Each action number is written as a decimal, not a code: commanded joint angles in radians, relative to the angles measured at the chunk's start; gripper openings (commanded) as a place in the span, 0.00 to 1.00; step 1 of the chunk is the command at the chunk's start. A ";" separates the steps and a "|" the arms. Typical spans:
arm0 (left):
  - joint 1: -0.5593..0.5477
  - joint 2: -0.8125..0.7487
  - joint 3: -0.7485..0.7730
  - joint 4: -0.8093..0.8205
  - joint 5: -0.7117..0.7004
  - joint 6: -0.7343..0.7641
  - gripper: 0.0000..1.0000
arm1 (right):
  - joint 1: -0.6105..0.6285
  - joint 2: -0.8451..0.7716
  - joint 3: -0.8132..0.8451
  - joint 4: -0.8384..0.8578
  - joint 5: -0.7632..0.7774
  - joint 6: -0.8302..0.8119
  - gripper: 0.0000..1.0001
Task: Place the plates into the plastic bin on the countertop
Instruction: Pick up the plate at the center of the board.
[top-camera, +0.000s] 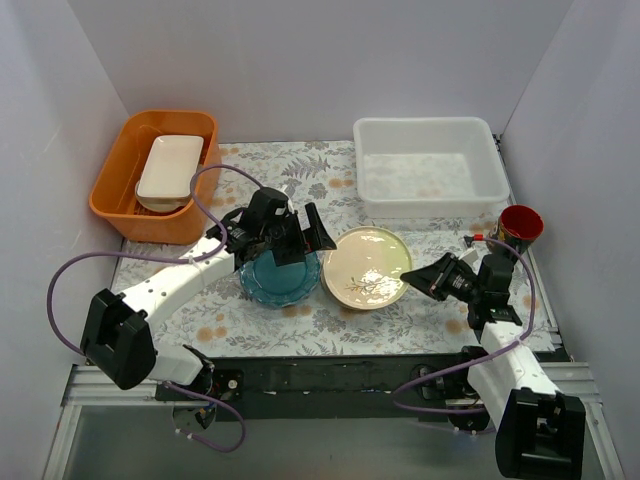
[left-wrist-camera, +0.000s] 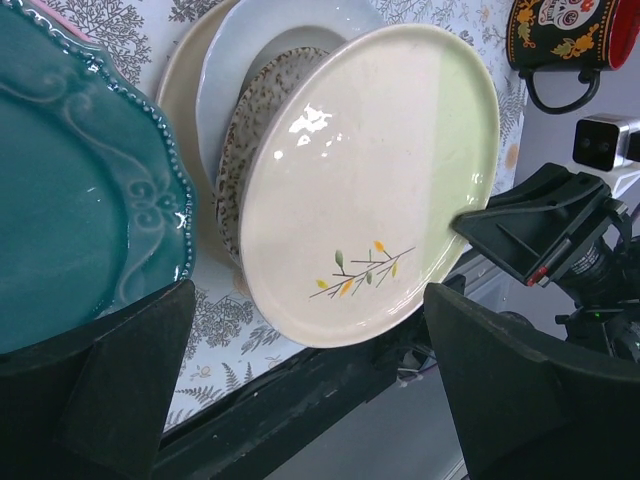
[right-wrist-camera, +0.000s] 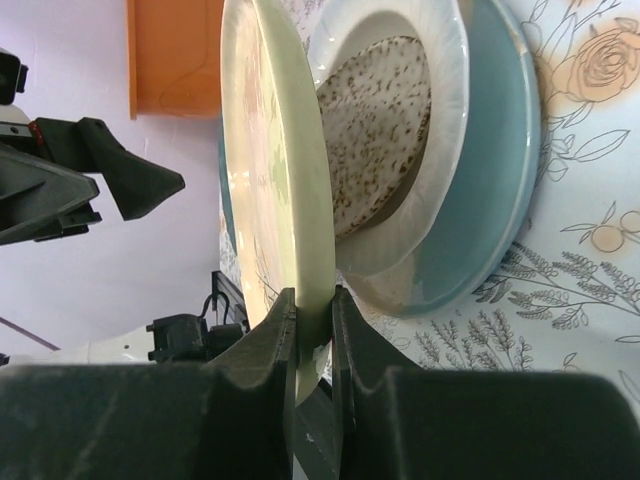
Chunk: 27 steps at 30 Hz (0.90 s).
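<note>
**Top, left-wrist and right-wrist views.** The right claw (right-wrist-camera: 313, 300) is clamped on the rim of the round cream plate with a small leaf-sprig print (top-camera: 365, 265), one finger on each face of the rim. This plate lies near the middle of the grey-and-white leaf-printed bench (top-camera: 330, 170). The wrist views show it tilted, raised at the gripped side above a stack of further plates. In that stack, a brown-speckled plate (right-wrist-camera: 375, 130) rests inside a paler one, with a light blue plate (right-wrist-camera: 500, 180) beneath. Whether the cream plate's far edge touches the stack cannot be told.

The left claw (top-camera: 305, 243) hangs with its fingers spread wide and nothing between them. It is above the teal scalloped plate (top-camera: 280, 280), which lies just beside the cream plate on its left.

The white translucent rectangular plastic bin (top-camera: 420, 122) stands at the far right of the bench, apart from the plates, and holds none of them. An orange plastic tub (top-camera: 110, 195) at the far left holds a white rectangular dish (top-camera: 170, 168). A dark mug with a red interior (top-camera: 521, 224) stands near the right claw, in front of the bin's right corner.
</note>
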 joint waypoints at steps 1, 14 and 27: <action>-0.004 -0.074 -0.015 -0.006 -0.028 -0.003 0.98 | 0.003 -0.084 0.029 0.022 -0.099 0.053 0.01; -0.004 -0.076 -0.028 -0.020 -0.063 0.001 0.98 | 0.001 -0.149 0.183 -0.099 -0.108 0.062 0.01; -0.004 -0.068 -0.018 -0.005 -0.042 0.000 0.98 | 0.001 -0.066 0.227 -0.051 -0.093 0.060 0.01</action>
